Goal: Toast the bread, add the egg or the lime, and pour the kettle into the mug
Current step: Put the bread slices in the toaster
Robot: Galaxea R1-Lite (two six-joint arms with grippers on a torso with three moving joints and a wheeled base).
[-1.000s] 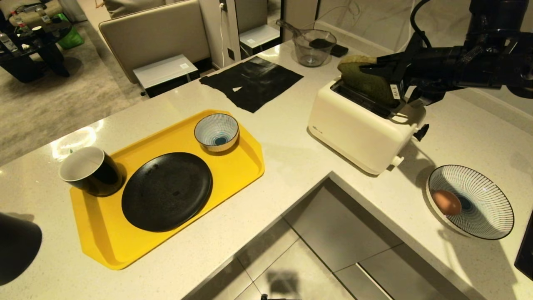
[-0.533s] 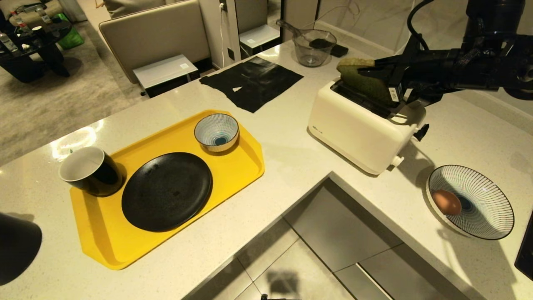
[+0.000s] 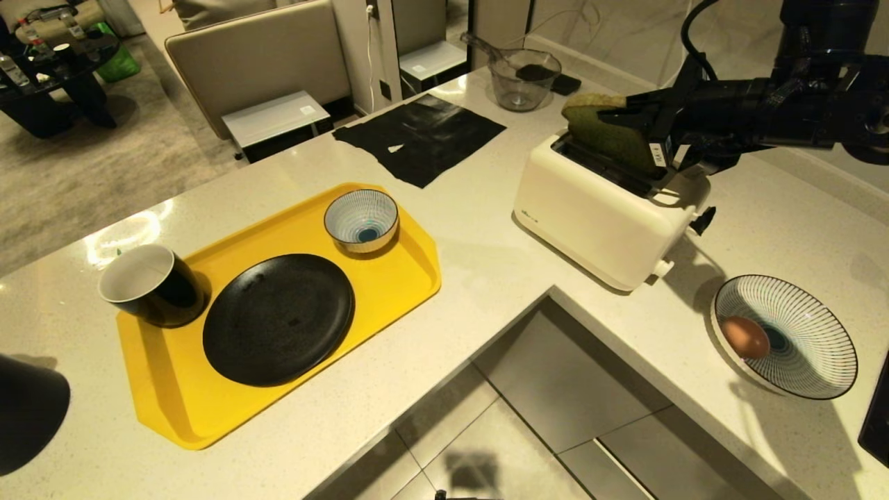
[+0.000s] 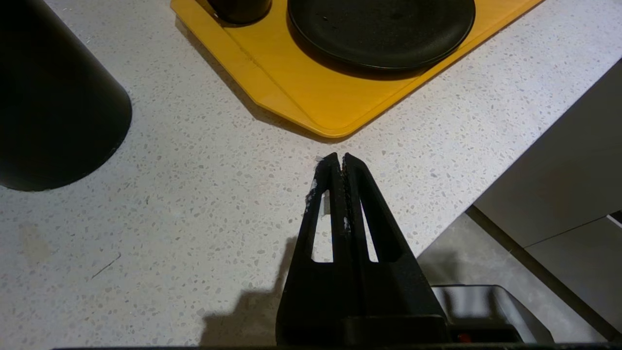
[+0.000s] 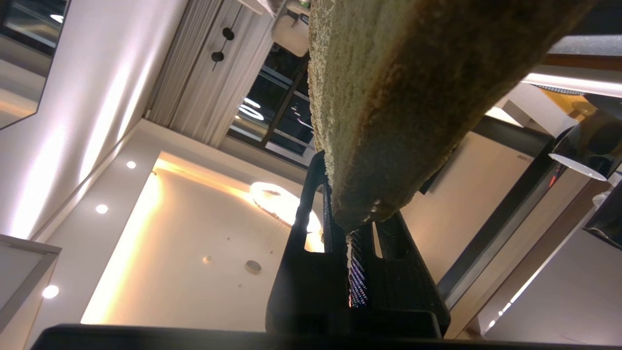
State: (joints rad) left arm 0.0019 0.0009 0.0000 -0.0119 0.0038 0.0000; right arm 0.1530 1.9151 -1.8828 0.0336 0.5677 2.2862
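— Over the toaster, on the right stretch of counter, the bread is pinched by the right gripper, jaws clamped on the slice's upper edge.

— Is it seated in the slot?

— Only partly: the lower part is sunk into the far slot, the green face and crust are seen standing tilted above the rim.

— And the left gripper?

— Clenched on nothing, fingers pressed together, held above bare counter just beside the yellow tray's corner. The kettle is seen close by.

— The rest?

— The mug is set on the tray's left end, beside a black plate. The egg is left lying in a striped bowl, near the toaster.
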